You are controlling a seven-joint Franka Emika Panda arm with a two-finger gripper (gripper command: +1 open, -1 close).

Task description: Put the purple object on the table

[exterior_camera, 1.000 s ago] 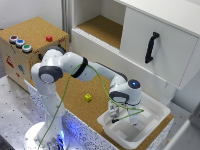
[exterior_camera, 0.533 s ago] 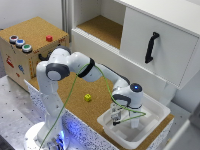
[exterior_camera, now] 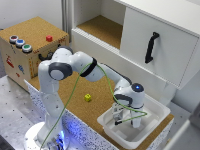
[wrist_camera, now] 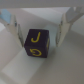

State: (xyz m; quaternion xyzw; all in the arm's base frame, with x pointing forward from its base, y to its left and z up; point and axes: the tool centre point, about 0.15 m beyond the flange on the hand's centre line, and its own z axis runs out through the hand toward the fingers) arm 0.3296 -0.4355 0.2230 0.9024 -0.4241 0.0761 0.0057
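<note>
The purple object (wrist_camera: 36, 43) is a small dark purple cube with yellow letters, lying on the white floor of the tray (wrist_camera: 45, 70). In the wrist view it sits between my two fingers (wrist_camera: 12, 29), with a small gap on each side. My gripper (wrist_camera: 38, 42) is open around it. In the exterior view my gripper (exterior_camera: 125, 119) reaches down into the white tray (exterior_camera: 155, 111) at the exterior view's right, and the cube is hidden behind it. The cork-brown table (exterior_camera: 70, 92) lies beside the tray.
A small yellow cube (exterior_camera: 88, 97) lies on the table, toward the exterior view's left of the tray. A cork-topped box with coloured buttons (exterior_camera: 30, 40) stands at the far left. A white cabinet with a black handle (exterior_camera: 151, 47) stands behind.
My arm has reached a little further over the tray and the gripper has sunk lower into it.
</note>
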